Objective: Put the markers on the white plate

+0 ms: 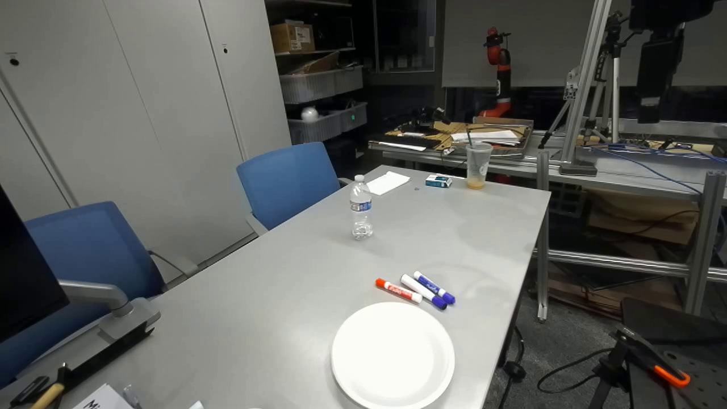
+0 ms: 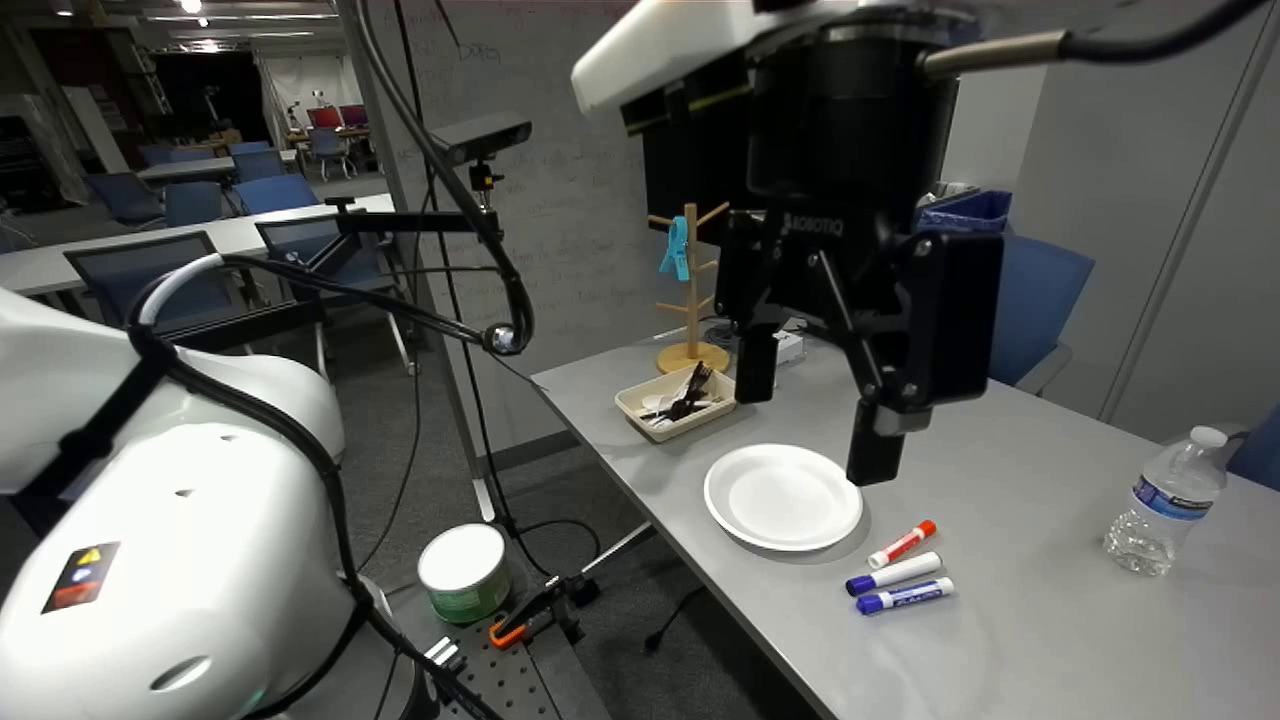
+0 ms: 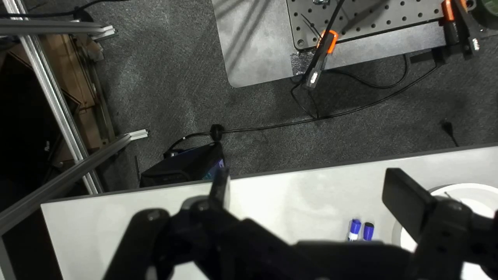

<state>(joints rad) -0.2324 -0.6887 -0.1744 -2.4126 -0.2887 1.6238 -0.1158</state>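
Claw (image 2: 816, 415) spread apart, gripping nothing, raised well above surface (image 1: 272, 318). Red marker (image 1: 398, 290), blue-capped white marker (image 1: 421, 289) and blue-labelled marker (image 1: 434, 287) lie close together on surface, just beside white plate (image 1: 393, 355), none on it yet. Narrow gaps likely trouble: claw reaching for one could nudge round-barrelled neighbour, rolling it off surface. In wrist view, claw blocks much; red marker seemingly hidden.

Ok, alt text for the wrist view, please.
Open black gripper seen against a pale grey tabletop. At lower right, two blue-capped markers lie beside a round white plate, all partly hidden by the gripper. Dark carpet spans the middle.
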